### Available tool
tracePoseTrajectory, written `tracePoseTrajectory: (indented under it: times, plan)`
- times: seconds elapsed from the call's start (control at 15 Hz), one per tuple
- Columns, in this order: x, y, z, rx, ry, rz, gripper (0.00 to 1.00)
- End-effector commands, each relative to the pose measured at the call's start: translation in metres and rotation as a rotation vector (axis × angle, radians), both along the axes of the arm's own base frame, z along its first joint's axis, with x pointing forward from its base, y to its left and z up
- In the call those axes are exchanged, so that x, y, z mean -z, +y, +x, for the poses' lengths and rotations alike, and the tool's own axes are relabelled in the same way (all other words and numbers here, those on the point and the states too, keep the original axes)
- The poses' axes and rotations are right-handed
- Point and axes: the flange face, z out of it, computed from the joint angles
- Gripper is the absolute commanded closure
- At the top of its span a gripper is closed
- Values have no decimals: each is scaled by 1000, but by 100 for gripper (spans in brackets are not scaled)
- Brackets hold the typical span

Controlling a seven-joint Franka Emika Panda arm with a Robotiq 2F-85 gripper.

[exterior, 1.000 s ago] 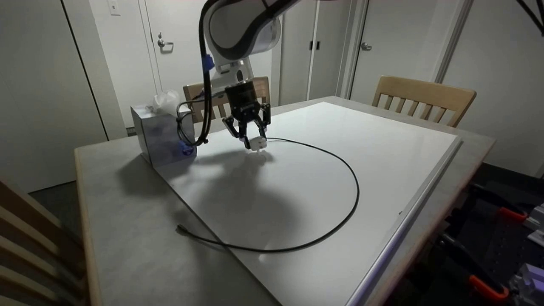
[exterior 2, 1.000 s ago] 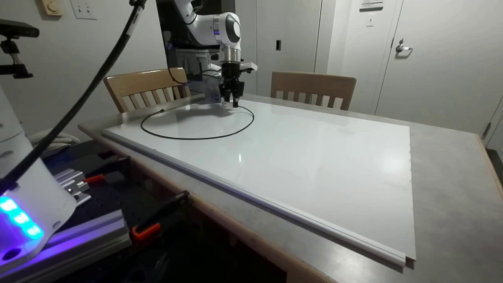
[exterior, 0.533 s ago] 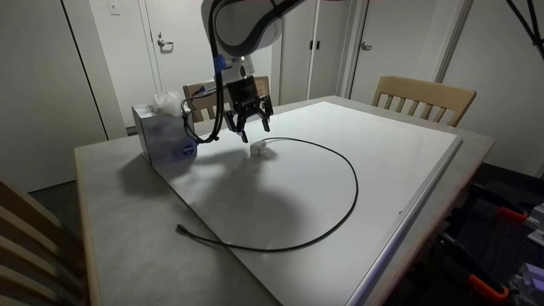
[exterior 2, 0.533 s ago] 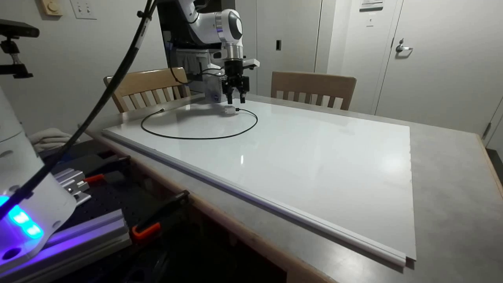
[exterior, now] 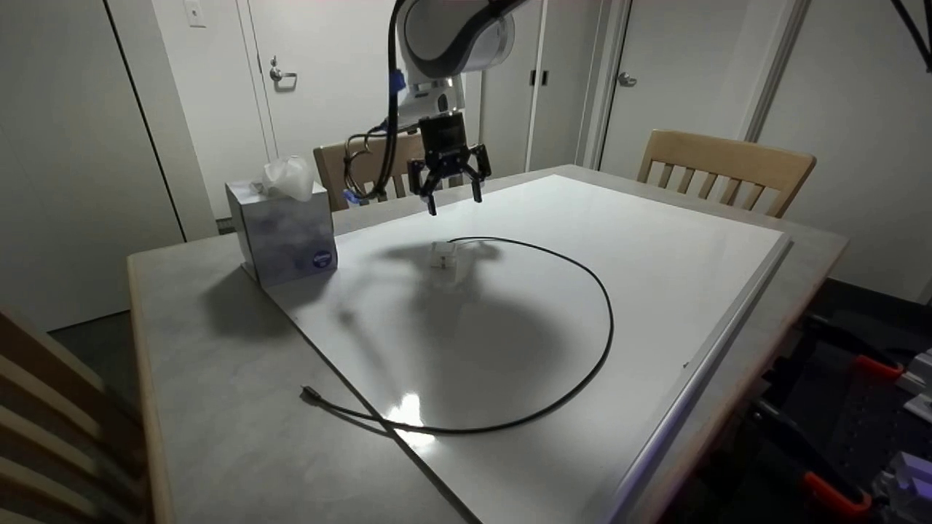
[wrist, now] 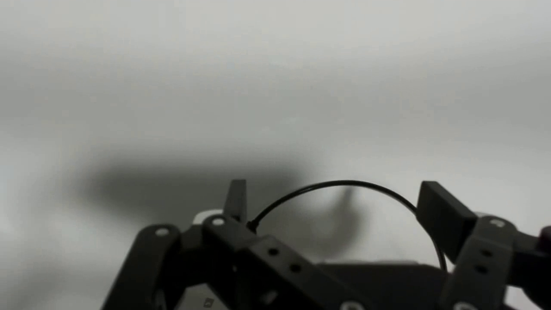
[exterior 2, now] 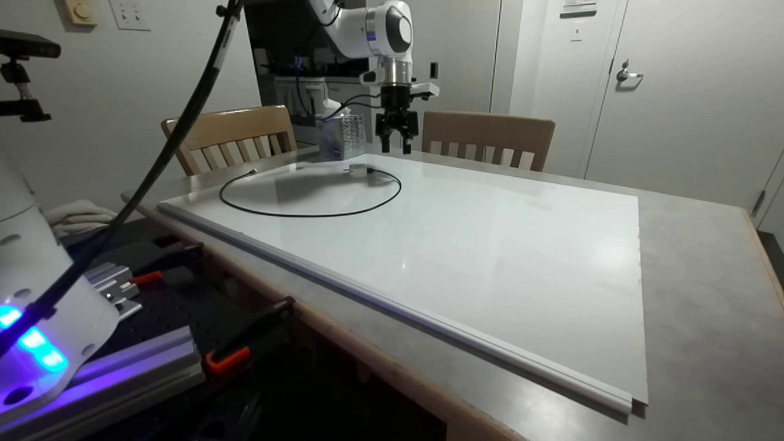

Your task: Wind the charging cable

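"While I am taking stock, my fingers (wrist: pixel 236 199) are standing wide and holding nothing. Item one: black, jointed, two-fingered gripper (exterior: pixel 455 206), hovering above a glossy white rectangular board (exterior: pixel 655 247)."

"What else are you entering?"

"Item two: thin, flexible black charging cable (exterior: pixel 611 327), lying on the board in one broad C, its small dark plug (exterior: pixel 311 394) reaching past the board's edge, over the grey-topped, wood-edged table (exterior: pixel 204 407). Item three: boxy white plastic-looking adapter (exterior 2: pixel 359 171), sitting at the cable's other end."

"Which way is the cable lying from you?"

"Below, well apart. In the wrist view, its near stretch is arching across my gap, running roughly from finger to finger; the adapter is hiding partly behind one of them. So I am judging that a straight pinch would be closing along the cable, not across it, and that a wrist turn is looking wise."

"What is differing from a second ago?"

"The adapter is no longer sitting at my tips; it is resting on the board. I am hanging higher, with fingers farther apart. The cable is keeping nearly the same curve, so, by my reckoning, winding is not yet beginning."
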Motion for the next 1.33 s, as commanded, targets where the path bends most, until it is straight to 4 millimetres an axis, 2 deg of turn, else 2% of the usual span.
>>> tracePoseTrajectory:
  times: [0.0,0.07,0.13,0.2,0.53,0.67,0.8,0.93,1.13,1.2,1.27]
  plan:
    - [-30,1,10,60,-22,92,0]
    - [-39,2,10,60,-21,109,0]
    - [-22,-3,9,61,-20,75,0]
    - [-28,-1,10,61,-27,78,0]
    - [-23,-2,9,61,-20,76,0]
    - [-30,11,9,2,-44,88,0]
    - [-50,37,6,-98,-96,95,0]
    - [-62,55,3,-160,-96,125,0]
    - [-76,85,-10,-242,-68,169,0]
    - [-74,80,-3,-196,-86,132,0]
    - [-81,83,-3,-197,-92,147,0]
